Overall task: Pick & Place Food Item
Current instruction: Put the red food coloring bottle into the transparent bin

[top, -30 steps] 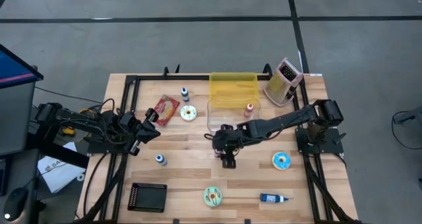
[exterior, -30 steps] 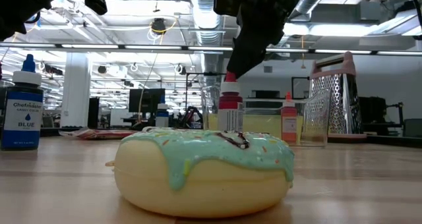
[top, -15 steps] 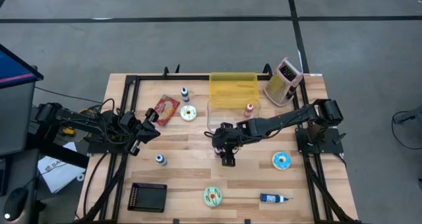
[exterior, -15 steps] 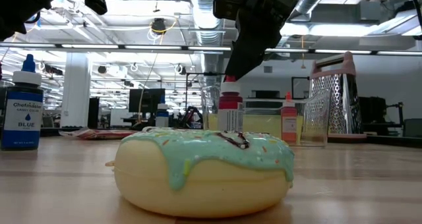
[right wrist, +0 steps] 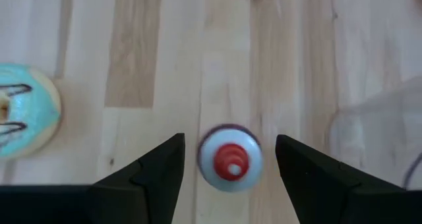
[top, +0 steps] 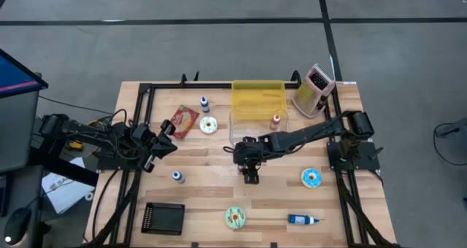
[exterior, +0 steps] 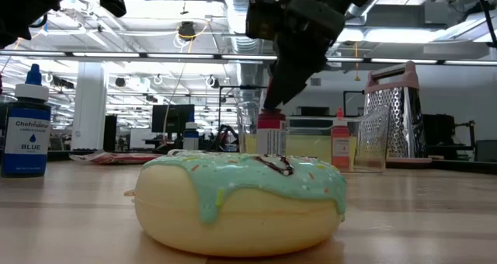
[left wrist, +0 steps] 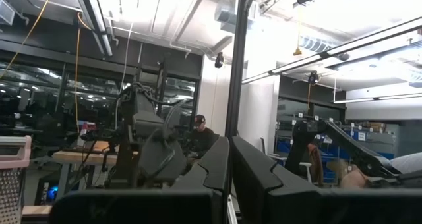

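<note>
Around you is a concrete-floored workshop, and the wooden tabletop [top: 204, 182] fills the middle of the high view. A yellow bin [top: 257, 99] and a grater [top: 314, 90] stand toward 12 and 1 o'clock, a black tray [top: 163, 218] at 7 o'clock, and frosted donuts lie scattered, one [top: 235, 217] at 6 o'clock close to the low camera.

Your left hand [top: 165, 136] waits at 9 o'clock by the tabletop's edge, fingers pressed shut on nothing. Your right hand [right wrist: 229, 163] hangs over the centre with its fingers spread wide, one on each side of a small red-capped bottle [right wrist: 229, 160], not yet gripping it.

You look to be in the approach-to-grasp step. The next move probably calls for lowering a little and closing evenly on the bottle's body, below the cap.

The bottle stands upright, long axis vertical, nozzle pointing straight up at the wrist camera. It is narrow and may tip if one finger touches first.
</note>
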